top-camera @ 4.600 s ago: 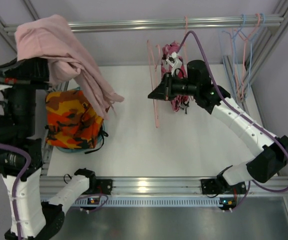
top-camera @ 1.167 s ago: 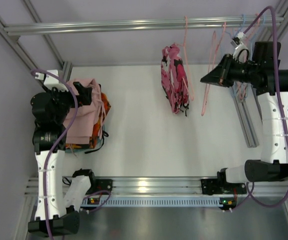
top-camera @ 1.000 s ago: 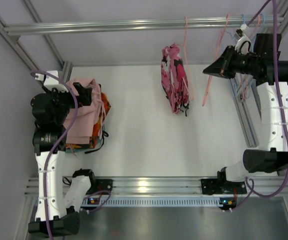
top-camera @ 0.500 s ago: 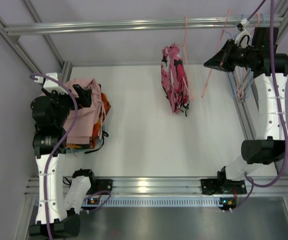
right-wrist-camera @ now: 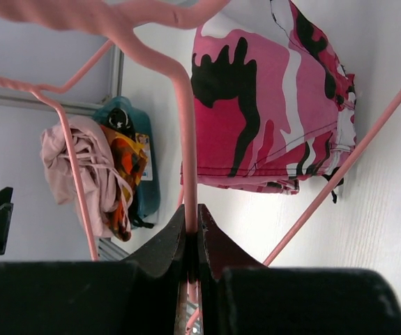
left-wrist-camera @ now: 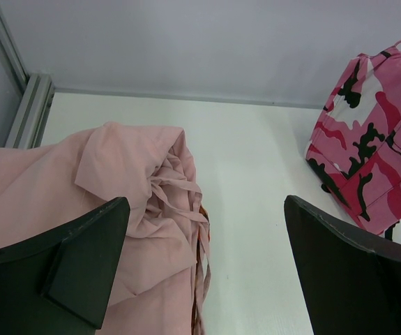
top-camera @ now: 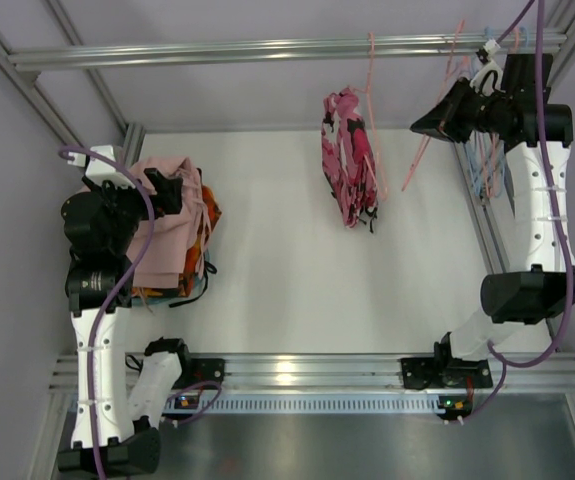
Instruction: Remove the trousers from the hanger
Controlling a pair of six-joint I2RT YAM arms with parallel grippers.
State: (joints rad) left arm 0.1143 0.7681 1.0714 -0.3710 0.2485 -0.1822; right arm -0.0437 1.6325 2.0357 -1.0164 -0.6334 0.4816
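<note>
While the left gripper (left-wrist-camera: 207,209) hangs over the left side of the table (top-camera: 287,270), its fingers stand spread wide and grip nothing. Just below it the pink trousers (left-wrist-camera: 116,181) lie bunched in a heap, drawstrings trailing off the heap's right side. The orange trousers (right-wrist-camera: 127,171) lie under them, showing only along that right side, and both rest on a teal container (right-wrist-camera: 143,132). Farther back, mid-table, pink camouflage trousers (top-camera: 350,165) hang from a hanger (top-camera: 371,90) on the far rail (top-camera: 267,47). At the far right the right gripper (right-wrist-camera: 192,213) is raised near that rail, fingers pressed together on the wire of a second hanger (right-wrist-camera: 186,139); whether its hook sits on the rail cannot be told.
</note>
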